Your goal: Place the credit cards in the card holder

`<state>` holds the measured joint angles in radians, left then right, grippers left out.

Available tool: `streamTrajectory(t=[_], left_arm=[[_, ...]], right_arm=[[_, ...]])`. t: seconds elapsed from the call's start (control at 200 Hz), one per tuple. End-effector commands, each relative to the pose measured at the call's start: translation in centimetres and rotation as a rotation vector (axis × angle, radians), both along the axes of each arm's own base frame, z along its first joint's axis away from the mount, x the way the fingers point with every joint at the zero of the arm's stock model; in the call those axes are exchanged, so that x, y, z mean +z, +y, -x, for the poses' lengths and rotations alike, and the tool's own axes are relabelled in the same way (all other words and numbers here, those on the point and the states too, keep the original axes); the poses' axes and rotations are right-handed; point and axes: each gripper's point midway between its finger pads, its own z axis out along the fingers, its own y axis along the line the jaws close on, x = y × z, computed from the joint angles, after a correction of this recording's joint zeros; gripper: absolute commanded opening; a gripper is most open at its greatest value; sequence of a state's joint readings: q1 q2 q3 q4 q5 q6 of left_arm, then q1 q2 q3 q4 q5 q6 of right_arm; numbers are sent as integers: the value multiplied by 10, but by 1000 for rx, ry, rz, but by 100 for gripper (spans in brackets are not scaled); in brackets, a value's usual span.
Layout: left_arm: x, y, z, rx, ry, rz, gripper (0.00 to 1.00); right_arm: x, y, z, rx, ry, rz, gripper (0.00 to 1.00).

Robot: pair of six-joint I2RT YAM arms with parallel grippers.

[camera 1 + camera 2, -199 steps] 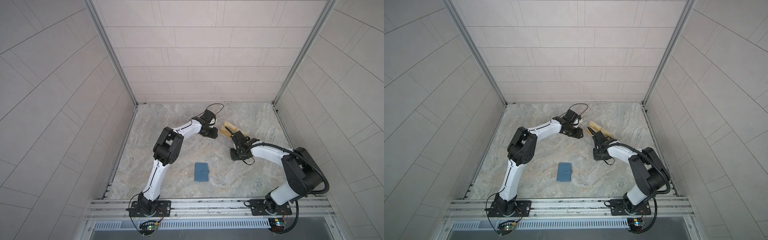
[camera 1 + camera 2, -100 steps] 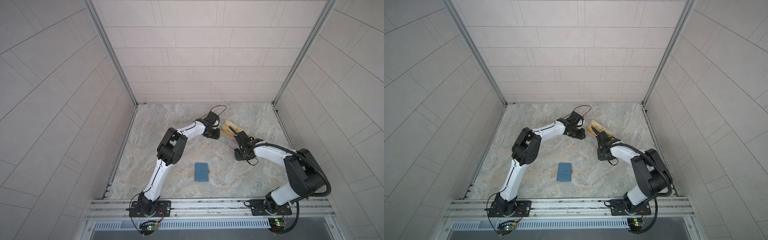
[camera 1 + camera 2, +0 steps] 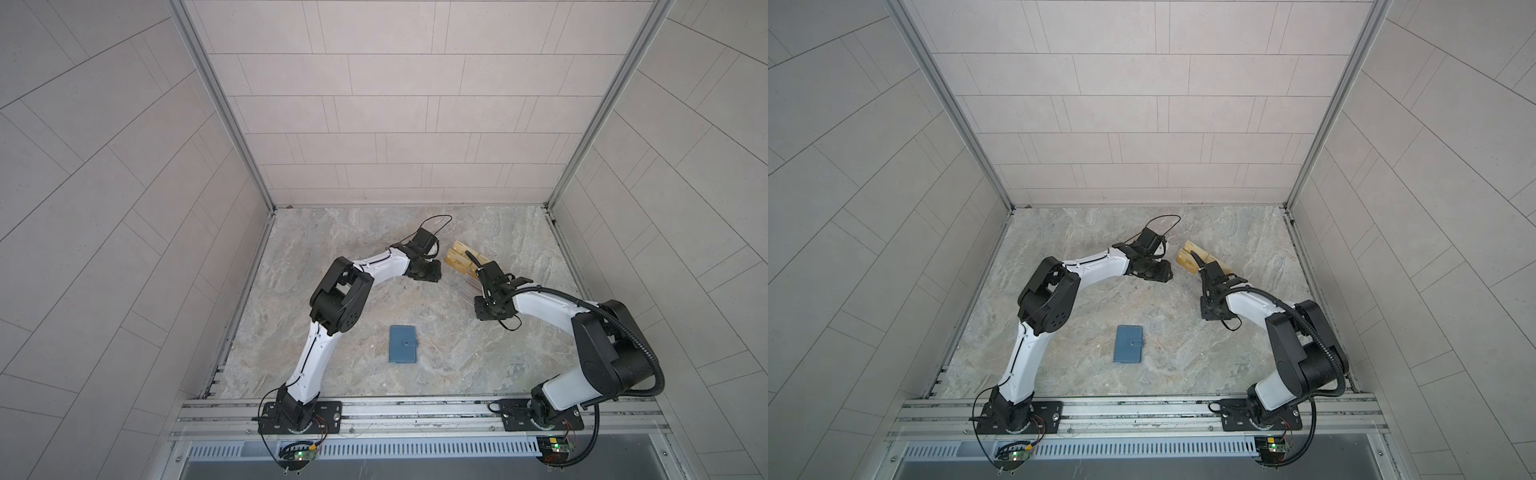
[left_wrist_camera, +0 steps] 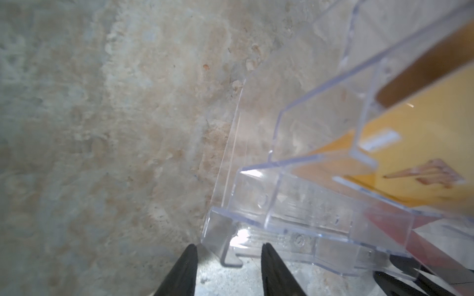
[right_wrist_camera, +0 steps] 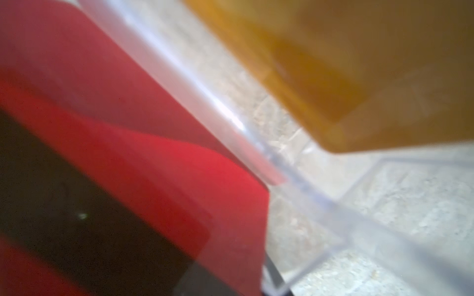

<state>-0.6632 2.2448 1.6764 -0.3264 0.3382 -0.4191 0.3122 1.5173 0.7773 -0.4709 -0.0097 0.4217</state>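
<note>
- The card holder [image 3: 402, 344] lies closed on the tabletop [image 3: 374, 232], strap across its cover, well apart from both arms.
- The left gripper [image 4: 229, 257] has its fingers spread either side of a bottom corner of the clear rack [image 4: 295, 202] (one tip looks to touch it).
- The credit cards [image 5: 159, 159] sit in the rack, in the tier next to the gold cards [image 4: 415, 128]; in both top views the right arm hides them.
- The right gripper [image 3: 473, 259] reaches into the rack; its wrist view is a red blur, so I cannot tell whether its fingers pinch a card.
</note>
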Motion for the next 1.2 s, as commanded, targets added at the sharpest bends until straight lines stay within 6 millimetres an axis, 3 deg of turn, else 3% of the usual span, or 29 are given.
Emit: streamTrajectory(t=[0.0, 0.135, 0.451, 0.666, 1.016, 1.197], left_arm=[[44, -13, -13, -7, -89, 91, 52], [40, -18, -22, -23, -91, 53, 53], [20, -15, -34, -15, -90, -53, 52], [10, -12, -31, -19, -92, -74, 50], [0, -4, -20, 13, -69, -55, 41], [9, -2, -16, 45, -90, -14, 39]], right_arm=[[10, 3, -1, 10, -28, -36, 34], [24, 10, -1, -1, -78, -94, 35], [39, -4, 7, -35, -102, -53, 39], [49, -13, 11, -85, -147, -55, 49], [43, -20, 6, -107, -134, -70, 52], [37, -14, -1, -97, -120, -93, 50]])
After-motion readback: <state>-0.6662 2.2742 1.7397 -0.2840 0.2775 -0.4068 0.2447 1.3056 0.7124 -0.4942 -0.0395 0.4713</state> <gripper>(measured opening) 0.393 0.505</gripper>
